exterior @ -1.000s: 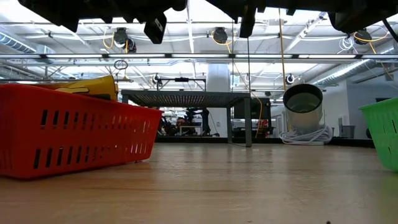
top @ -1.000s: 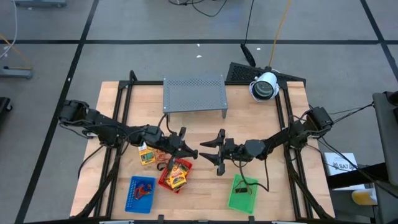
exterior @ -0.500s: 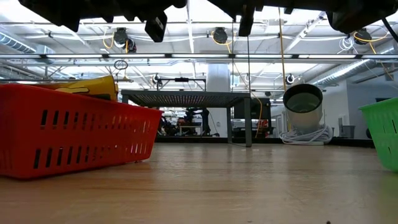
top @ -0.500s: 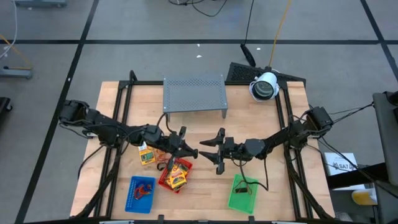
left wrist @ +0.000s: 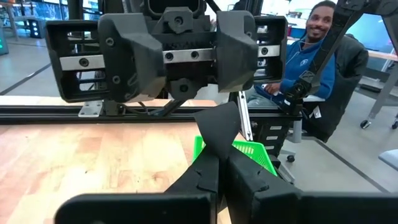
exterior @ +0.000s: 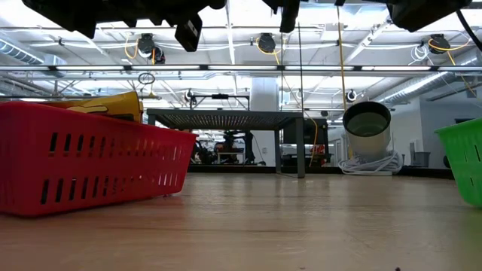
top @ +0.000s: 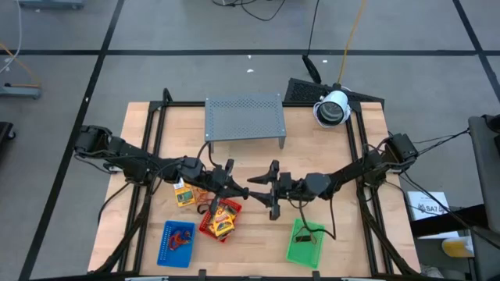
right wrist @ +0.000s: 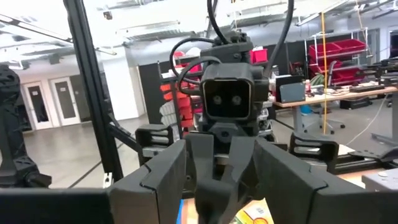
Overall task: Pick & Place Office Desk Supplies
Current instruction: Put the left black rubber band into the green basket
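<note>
Left gripper point(top: 229, 177): fingers pressed together, a small black object held, poised just above the red tray point(top: 221, 220). Right gripper point(top: 264, 190): jaws partly open, empty, facing the left one across a narrow gap.

Progress, judged partial: yellow packets point(top: 224, 217) lie in the red tray just below the left gripper; rubber bands point(top: 181, 239) sit in the blue tray point(top: 177, 243) further out. One packet point(top: 184, 195) remains on the table point(top: 312, 156) beside the left wrist, long axis toward the near edge.

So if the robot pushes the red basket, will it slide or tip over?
Probably slide: the red mesh basket sits low and wide on the smooth wooden table. It looks light, holding only yellow packets, so a nudge might move it easily.
</note>
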### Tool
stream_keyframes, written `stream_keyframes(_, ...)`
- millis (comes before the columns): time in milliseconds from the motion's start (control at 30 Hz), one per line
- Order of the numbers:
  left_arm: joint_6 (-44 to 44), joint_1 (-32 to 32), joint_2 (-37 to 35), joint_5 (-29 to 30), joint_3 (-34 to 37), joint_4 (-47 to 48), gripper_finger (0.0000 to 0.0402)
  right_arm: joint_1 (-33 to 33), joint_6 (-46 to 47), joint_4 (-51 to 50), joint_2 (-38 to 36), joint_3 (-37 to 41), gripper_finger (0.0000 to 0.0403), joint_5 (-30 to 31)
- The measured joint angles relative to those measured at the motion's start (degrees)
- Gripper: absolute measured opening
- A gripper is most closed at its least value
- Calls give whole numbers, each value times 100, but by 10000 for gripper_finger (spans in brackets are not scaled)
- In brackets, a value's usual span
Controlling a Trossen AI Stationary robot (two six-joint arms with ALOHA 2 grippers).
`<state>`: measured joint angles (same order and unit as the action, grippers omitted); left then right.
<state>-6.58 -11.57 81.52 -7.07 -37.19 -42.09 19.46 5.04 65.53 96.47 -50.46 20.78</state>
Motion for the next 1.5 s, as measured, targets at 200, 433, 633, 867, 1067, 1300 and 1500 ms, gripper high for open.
stream_keyframes(200, -3, 0, 0, 0, 0, -3, 10, 2, 70, -65, 0, 0, 180, -2)
stream_keyframes(433, 1, -1, 0, -2, 0, -6, 7, 2, 135, -71, 0, 0, 181, -2)
stream_keyframes(633, 1, 0, 0, -2, 0, -6, 19, -43, 272, -182, 0, -52, 181, -4)
stream_keyframes(867, -36, -1, 0, -4, 0, 1, 6, -217, 372, -1439, 2, -569, 181, -145)
stream_keyframes(1067, -88, 0, -4, -24, -2, -11, 22, -169, 484, -1601, 3, -579, 181, -151)
stream_keyframes(1300, -90, -1, -3, -50, -2, -11, 7, -166, 535, -1606, 2, -579, 181, -157)
stream_keyframes(1500, -82, 0, -4, -48, -2, -8, 21, -141, 482, -1610, 2, -579, 180, -155)
